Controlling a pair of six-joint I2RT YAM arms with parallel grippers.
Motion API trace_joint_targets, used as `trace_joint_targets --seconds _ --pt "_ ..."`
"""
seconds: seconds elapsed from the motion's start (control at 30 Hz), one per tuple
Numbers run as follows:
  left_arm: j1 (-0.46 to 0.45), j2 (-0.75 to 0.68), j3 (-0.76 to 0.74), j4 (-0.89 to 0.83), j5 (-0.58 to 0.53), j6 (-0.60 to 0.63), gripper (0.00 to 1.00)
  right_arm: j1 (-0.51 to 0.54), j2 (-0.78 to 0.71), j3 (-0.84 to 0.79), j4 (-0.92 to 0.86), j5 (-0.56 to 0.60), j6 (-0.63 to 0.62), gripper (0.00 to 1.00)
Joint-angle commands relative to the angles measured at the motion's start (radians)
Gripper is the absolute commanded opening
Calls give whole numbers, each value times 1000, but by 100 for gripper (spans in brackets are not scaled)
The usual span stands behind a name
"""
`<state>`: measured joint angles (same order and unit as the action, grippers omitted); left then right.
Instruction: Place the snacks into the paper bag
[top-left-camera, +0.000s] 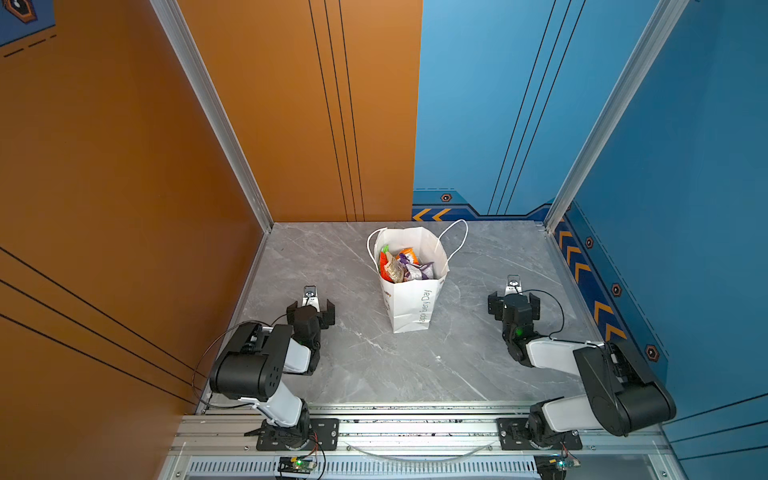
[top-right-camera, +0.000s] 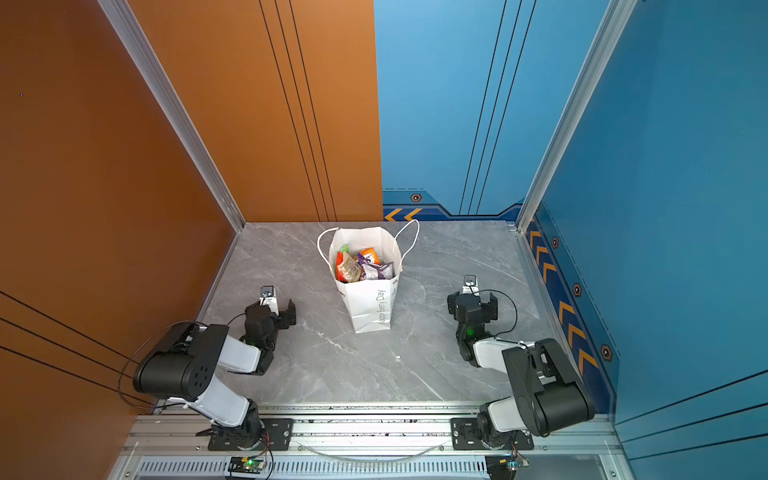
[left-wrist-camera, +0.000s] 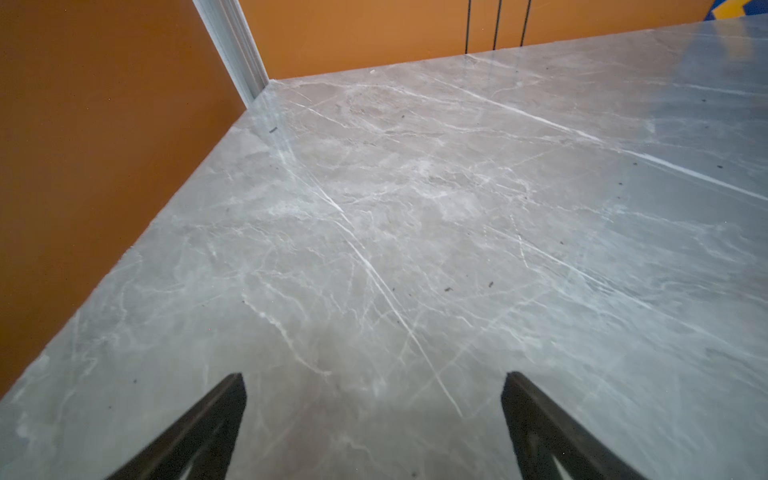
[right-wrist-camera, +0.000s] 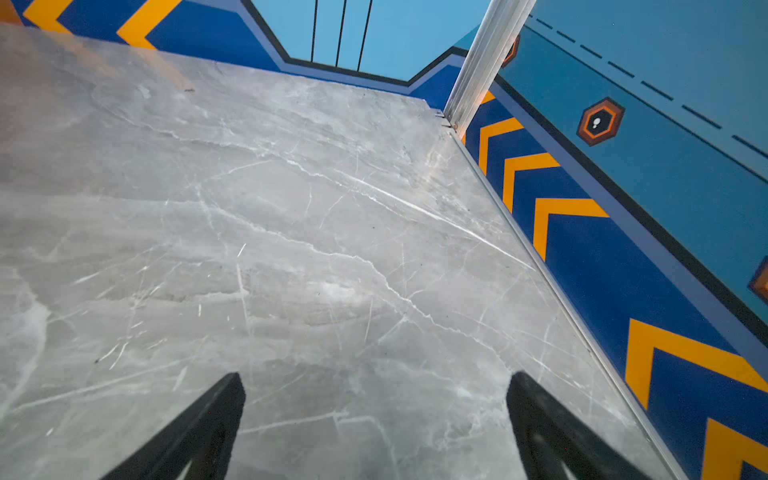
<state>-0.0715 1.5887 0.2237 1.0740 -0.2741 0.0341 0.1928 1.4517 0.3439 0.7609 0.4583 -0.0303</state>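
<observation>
The white paper bag stands upright and open-topped at the middle back of the table in both top views, its cord handles hanging outward. The snacks sit inside it: orange, green, purple and tan packets show at its mouth. My left gripper rests to the left of the bag, open and empty, over bare marble. To the bag's right, my right gripper is open too, with nothing between its fingers. Neither wrist view shows the bag.
The grey marble table is boxed in by an orange wall on the left and at the back left, and a blue wall on the right and at the back right. An aluminium rail carrying both arm bases runs along the front.
</observation>
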Motion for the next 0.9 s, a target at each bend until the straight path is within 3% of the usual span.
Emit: trace_joint_targets --seconds 0.0,0.07,0.13,0.17,0.23,0.87 --pt "13 -33 106 -72 8 -38 98 -118 34 -20 161 -215 71 100" --pt "13 -32 125 -101 -25 -48 98 -120 109 -15 259 -172 82 100" --pt "22 -34 120 -98 -48 -71 98 -134 76 36 102 -209 96 100" --pt "22 -24 124 -92 -51 -68 98 -147 98 13 183 -213 103 100" --pt "17 -24 129 -101 -56 -61 98 -135 72 32 102 -182 105 100" --pt "12 -23 132 -103 -63 -58 98 -139 79 31 115 -194 103 100"
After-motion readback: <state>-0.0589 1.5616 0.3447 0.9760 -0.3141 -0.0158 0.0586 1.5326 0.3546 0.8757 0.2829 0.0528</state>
